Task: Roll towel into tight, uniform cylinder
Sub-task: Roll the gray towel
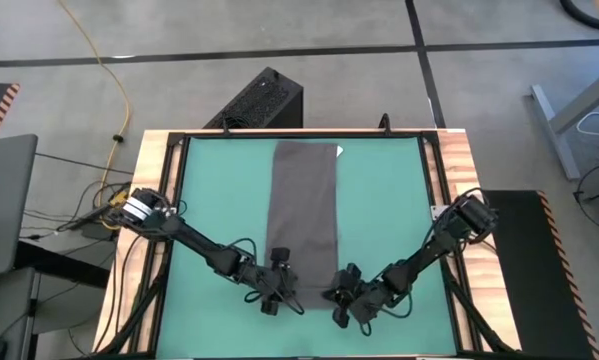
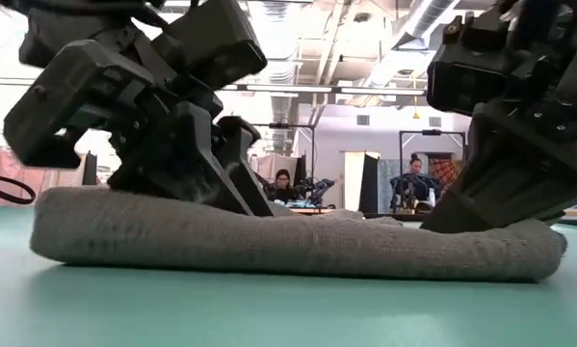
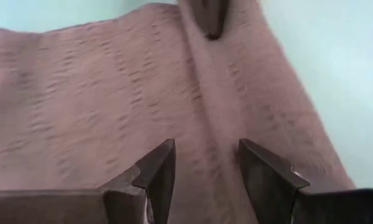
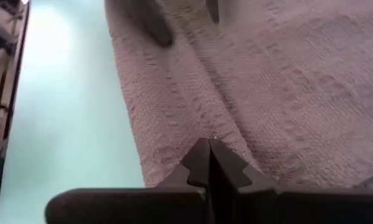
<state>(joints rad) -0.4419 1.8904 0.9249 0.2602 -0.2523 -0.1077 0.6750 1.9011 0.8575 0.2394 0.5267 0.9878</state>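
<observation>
Setting: a green table mat (image 1: 219, 200) inside a wooden-edged frame, on a grey tiled floor; beyond the table, an open workshop with people seated far back.

High view, towel: the towel (image 1: 301, 200) lies flat as a long strip down the middle of the mat, its small white tag (image 1: 340, 152) at the far corner. Its near end sits between the two grippers.

High view, arms: the left gripper (image 1: 279, 285) is at the near-left corner of the towel, the right gripper (image 1: 347, 295) at the near-right corner, both low over the cloth.

Low view: the near end of the towel (image 2: 298, 246) looks like a thick, rounded hem resting on the mat, with both grippers bearing on its top. I judge this to be the first turn of the roll, barely begun.

Left wrist view: the left fingers (image 3: 158, 171) stand apart, open, with towel (image 3: 111, 112) spread beneath and between them.

Right wrist view: the right fingers (image 4: 209, 163) are closed together, tips meeting on a raised fold of towel (image 4: 248, 93), seemingly pinching it.

Doing it well: both corners should probably advance together and level, or the cylinder will cone. Keeping downward pressure while turning should hold the core tight.

Risk: one side pinched and the other free may skew the edge.
</observation>
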